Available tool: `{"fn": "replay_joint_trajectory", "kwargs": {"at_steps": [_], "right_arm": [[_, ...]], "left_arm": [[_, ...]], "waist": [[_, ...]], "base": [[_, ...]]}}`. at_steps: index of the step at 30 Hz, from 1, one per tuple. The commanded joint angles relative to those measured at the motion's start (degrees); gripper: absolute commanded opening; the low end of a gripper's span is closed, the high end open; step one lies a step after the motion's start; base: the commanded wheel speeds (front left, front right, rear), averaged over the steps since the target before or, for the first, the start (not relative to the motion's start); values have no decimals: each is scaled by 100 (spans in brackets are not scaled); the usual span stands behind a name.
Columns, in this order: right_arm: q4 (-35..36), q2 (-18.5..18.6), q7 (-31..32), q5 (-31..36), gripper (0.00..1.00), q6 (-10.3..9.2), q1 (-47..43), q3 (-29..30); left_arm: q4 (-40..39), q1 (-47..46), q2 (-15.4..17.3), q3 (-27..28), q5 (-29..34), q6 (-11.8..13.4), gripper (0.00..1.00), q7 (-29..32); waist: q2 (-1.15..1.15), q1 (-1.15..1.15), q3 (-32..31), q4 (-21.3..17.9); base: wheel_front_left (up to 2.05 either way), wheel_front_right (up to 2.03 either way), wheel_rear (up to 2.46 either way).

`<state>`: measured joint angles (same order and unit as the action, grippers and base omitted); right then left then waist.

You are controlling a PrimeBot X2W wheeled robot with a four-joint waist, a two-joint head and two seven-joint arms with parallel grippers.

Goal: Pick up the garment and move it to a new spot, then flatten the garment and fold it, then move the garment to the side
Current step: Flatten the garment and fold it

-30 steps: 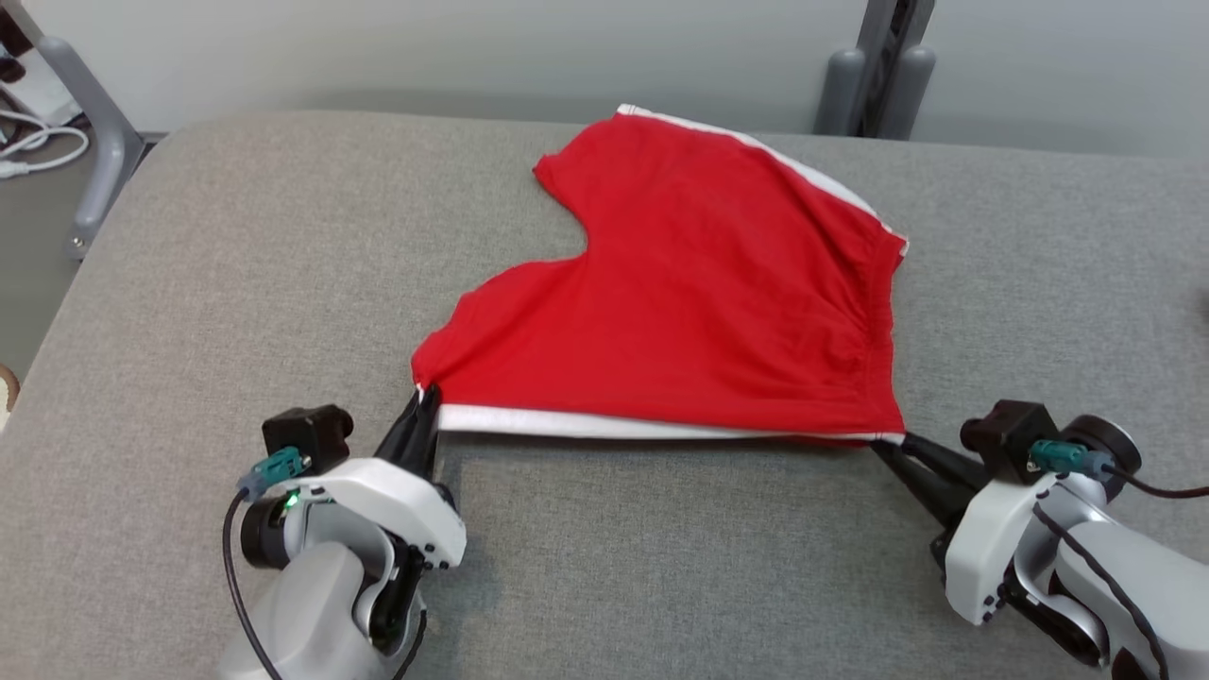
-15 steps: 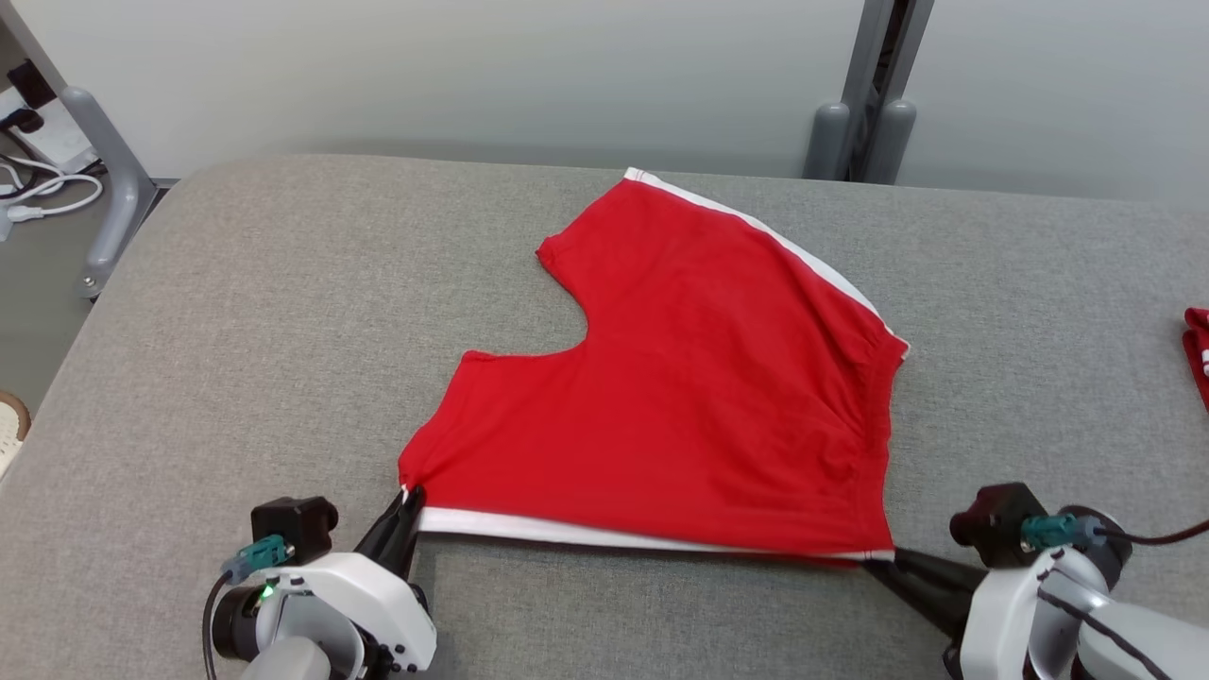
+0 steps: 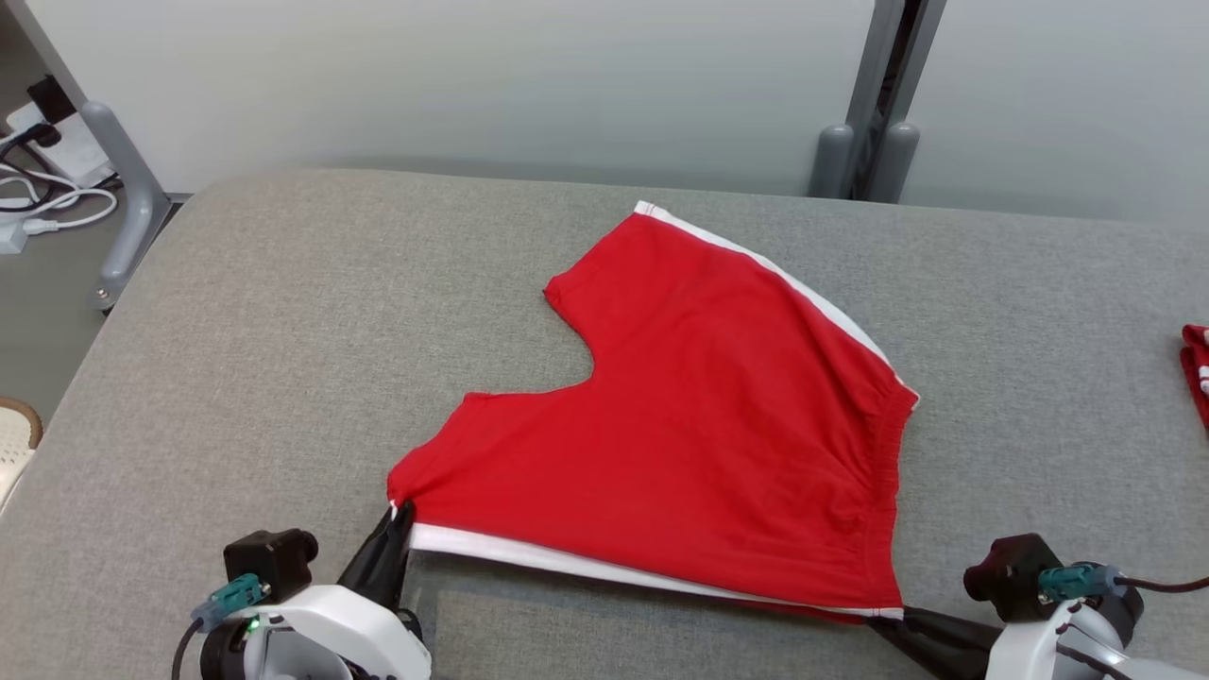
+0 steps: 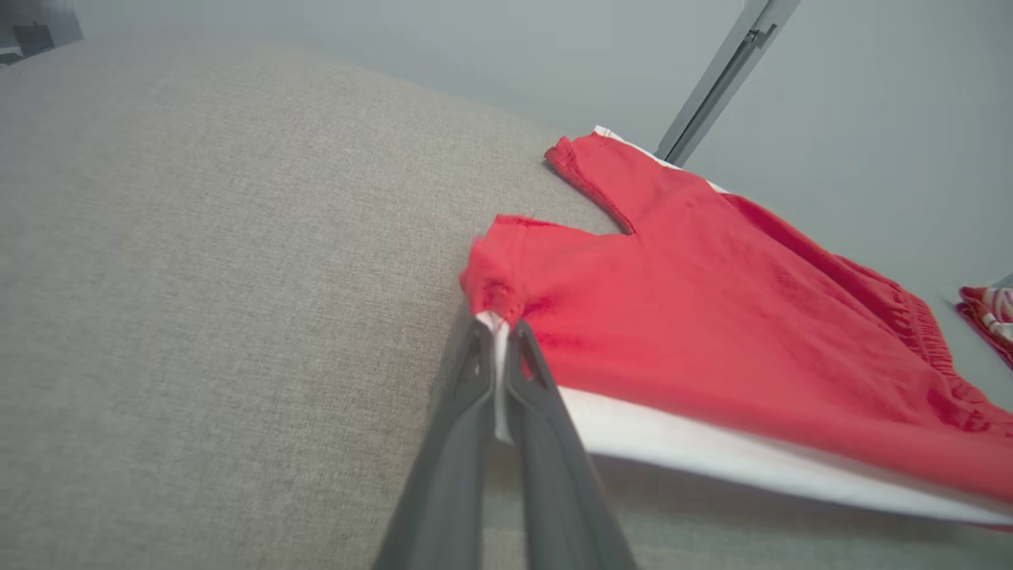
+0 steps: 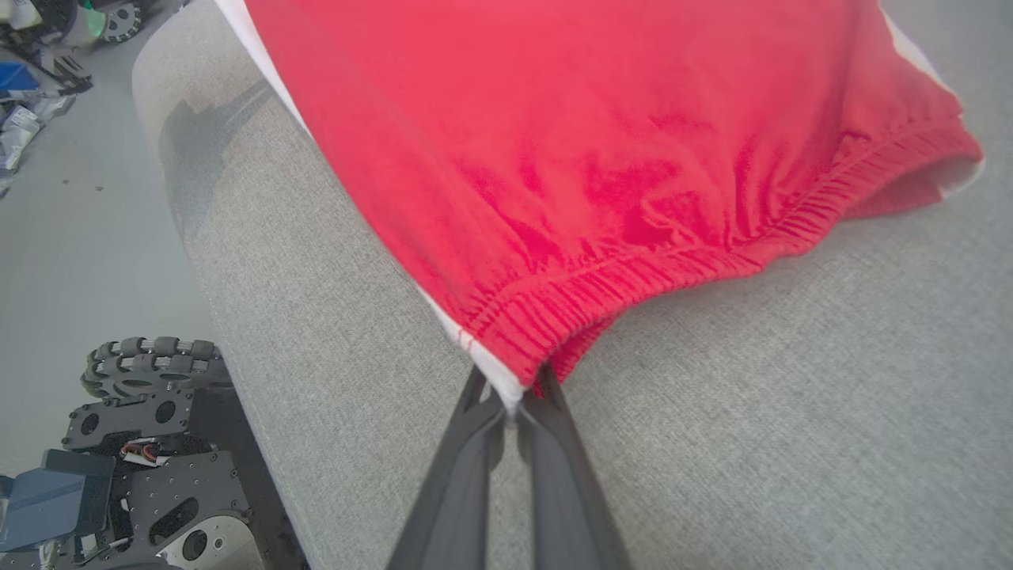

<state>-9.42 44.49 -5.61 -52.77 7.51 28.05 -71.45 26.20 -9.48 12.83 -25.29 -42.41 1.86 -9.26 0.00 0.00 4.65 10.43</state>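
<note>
You have the red shorts (image 3: 699, 444) spread across the middle of the grey fabric-covered counter (image 3: 283, 331) in the head view. The two leg openings point to the upper left and the elastic waistband (image 3: 888, 453) faces right.

Your left end effector (image 3: 399, 515), at the lower left of the frame, is clamped on the hem corner of the nearer leg. In the left wrist view its tips (image 4: 498, 336) pinch the white stripe with red cloth bunched just above them.

Your right end effector (image 3: 888, 619), at the lower right, grips the near corner of the waistband. In the right wrist view its fingers (image 5: 475, 443) are closed on the gathered elastic edge (image 5: 673, 269) where the white stripe meets it.

The white side stripe (image 3: 614, 571) runs straight along the bottom edge of the shorts between the two end effectors, with a thin shadow under it.

Another piece of red and white cloth (image 3: 1198, 364) lies at the right edge of the frame, well apart from the shorts.

White cables (image 3: 47, 203) lie on the floor at the upper left, beside a grey metal leg (image 3: 127, 203).
</note>
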Motion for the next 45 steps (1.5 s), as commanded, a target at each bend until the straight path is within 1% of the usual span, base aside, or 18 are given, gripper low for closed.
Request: {"fn": "replay_joint_trajectory", "kwargs": {"at_steps": [1,5,11,17,21,22,23,25,26,27,28,32,35,37,40,45], "right_arm": [[29,42,-17,9,0,-4,-85,9],[174,30,-29,-8,0,-4,-180,30],[370,11,-112,-93,0,-4,-39,382],[492,-276,-147,-258,0,-3,182,870],[454,-604,-170,-351,0,-3,373,1217],[454,-604,-170,-351,0,-3,373,1217],[367,-779,-162,-344,0,-3,486,1364],[284,-996,-143,-358,0,-3,589,1496],[284,-996,-143,-358,0,-3,589,1496],[225,-1109,-132,-366,0,-3,662,1545],[98,-1321,-104,-341,0,-3,774,1655],[-213,-1751,-55,-256,0,-3,1008,1795],[-442,-2076,-7,-294,0,-3,1149,1876],[-593,-2252,9,-313,0,-3,1230,1899],[-765,-2498,36,-295,0,-3,1364,1855],[-951,-2781,-22,-389,0,-2,1587,1721]], "left_arm": [[-85,39,118,67,-3,74,0,-17],[-404,171,234,130,-10,214,0,16],[-929,-50,356,347,-122,372,0,98],[-1270,-560,489,489,-114,498,0,321],[-1304,-1069,636,576,-107,518,0,545],[-1304,-1069,636,576,-107,518,0,545],[-1248,-1378,717,614,-82,517,0,673],[-1140,-1673,808,653,-103,496,0,838],[-1140,-1673,808,653,-103,496,0,838],[-1088,-1813,863,656,-102,479,0,937],[-944,-2122,965,619,-75,426,0,1159],[-620,-2685,1156,546,-36,366,0,1635],[-382,-3051,1319,416,92,313,0,1962],[-209,-3276,1344,363,95,299,0,2185],[61,-3606,1472,249,197,234,0,2488],[467,-4079,1486,88,295,175,0,2814]], "waist": [[0,0,-31,-29],[0,0,-144,-117],[0,0,64,-269],[0,0,406,-536],[0,0,711,-791],[0,0,711,-791],[0,0,866,-933],[0,0,1017,-1091],[0,0,1017,-1091],[0,0,1090,-1172],[0,0,1215,-1326],[0,0,1481,-1648],[0,0,1654,-1880],[0,0,1758,-2006],[0,0,1902,-2189],[0,0,2089,-2440]], "base": [[0,0,0],[0,0,0],[0,0,0],[0,0,0],[0,0,0],[0,0,0],[0,0,0],[0,0,0],[0,0,0],[0,0,0],[0,0,0],[0,0,0],[0,0,0],[0,0,0],[0,0,0],[0,0,0]]}}
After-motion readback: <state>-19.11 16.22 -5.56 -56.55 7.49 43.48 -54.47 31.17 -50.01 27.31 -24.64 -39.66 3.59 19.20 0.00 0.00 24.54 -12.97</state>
